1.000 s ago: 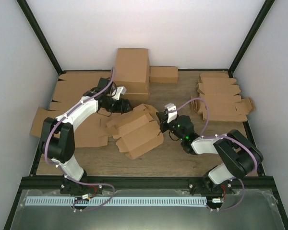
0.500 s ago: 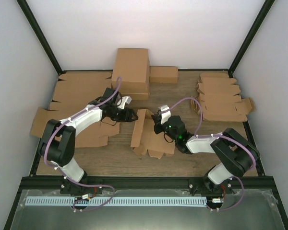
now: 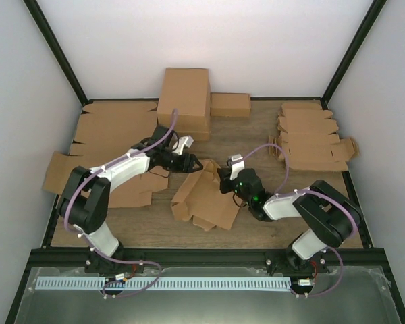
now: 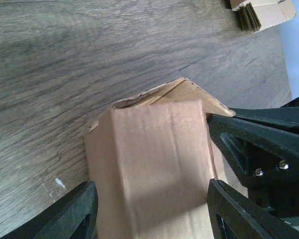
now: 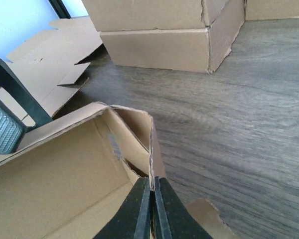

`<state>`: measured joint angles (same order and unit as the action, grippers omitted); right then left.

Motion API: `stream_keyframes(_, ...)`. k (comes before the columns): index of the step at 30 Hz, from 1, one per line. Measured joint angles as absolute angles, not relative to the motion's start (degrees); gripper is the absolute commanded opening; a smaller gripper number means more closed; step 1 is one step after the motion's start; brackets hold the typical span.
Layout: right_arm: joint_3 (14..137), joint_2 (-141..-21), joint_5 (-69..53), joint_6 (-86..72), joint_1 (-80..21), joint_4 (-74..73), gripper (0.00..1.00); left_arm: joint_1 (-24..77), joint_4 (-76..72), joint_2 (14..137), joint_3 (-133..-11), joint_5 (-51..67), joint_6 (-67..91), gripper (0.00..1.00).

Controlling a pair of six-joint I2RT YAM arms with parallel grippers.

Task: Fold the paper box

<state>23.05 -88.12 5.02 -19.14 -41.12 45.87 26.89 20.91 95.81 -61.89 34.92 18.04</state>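
The paper box (image 3: 204, 196), plain brown cardboard, half-formed with loose flaps, lies mid-table between the arms. My right gripper (image 3: 224, 179) is shut on a thin side wall of the box (image 5: 150, 149), pinching its edge; the box's open inside shows in the right wrist view (image 5: 65, 184). My left gripper (image 3: 192, 164) is open at the box's far end, its two fingers (image 4: 70, 214) wide apart on either side of a folded panel (image 4: 159, 159), not pressing it. The right gripper's dark body shows at the right of the left wrist view (image 4: 269, 149).
A larger brown carton (image 3: 185, 101) and a small closed box (image 3: 230, 104) stand at the back. Flat cardboard sheets (image 3: 101, 145) lie at the left. A stack of flat blanks (image 3: 310, 138) lies at the back right. The black frame rail (image 3: 202, 255) runs along the near edge.
The box has swung down from a spread, raised blank to a lower, more folded shape. The left gripper has moved right to the box's far end. The right gripper has kept its hold.
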Motion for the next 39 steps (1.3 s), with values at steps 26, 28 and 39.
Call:
stream_keyframes(26,18.9,-82.9,-5.0,-24.1,-42.7,44.5,0.21,30.5,21.3,97.9,-63.0,34.7,17.7,0.57)
stream_keyframes(28,18.9,-82.4,-6.3,-23.7,-42.9,43.4,0.23,30.6,22.0,98.0,-63.4,34.6,17.5,0.57)
stream_keyframes(39,18.8,-77.2,-9.4,-22.2,-42.0,34.9,0.47,31.5,25.8,99.4,-66.0,33.0,15.1,0.58)
